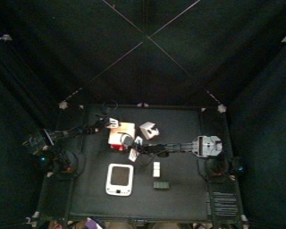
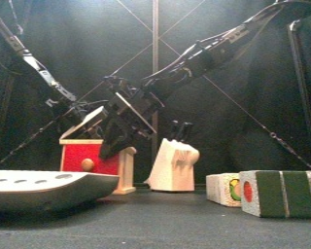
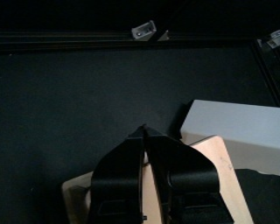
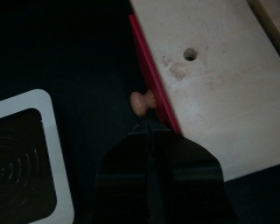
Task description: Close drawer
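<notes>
1. Drawer (image 2: 83, 156) with red front and small round knob (image 4: 143, 101), seated in a pale wooden cabinet (image 1: 117, 135) a little left of the table's middle; whether fully pushed in, cannot tell
2. Right gripper (image 4: 152, 129) reached across to the drawer front, jaws narrowed to a point, tips just beside the knob; contact with the knob cannot be told
3. Left gripper (image 3: 143, 133) above the cabinet's top, jaws pressed together, nothing held
4. White knife block (image 2: 173, 163) with dark handles just right of the cabinet, seen from the front
5. Flat white slab (image 1: 121, 180) with dark centre in front of the cabinet, toward the table's front edge
6. Small white cube (image 2: 224, 189) and green-and-white blocks (image 2: 283, 193) well to the right of the cabinet, near the front
</notes>
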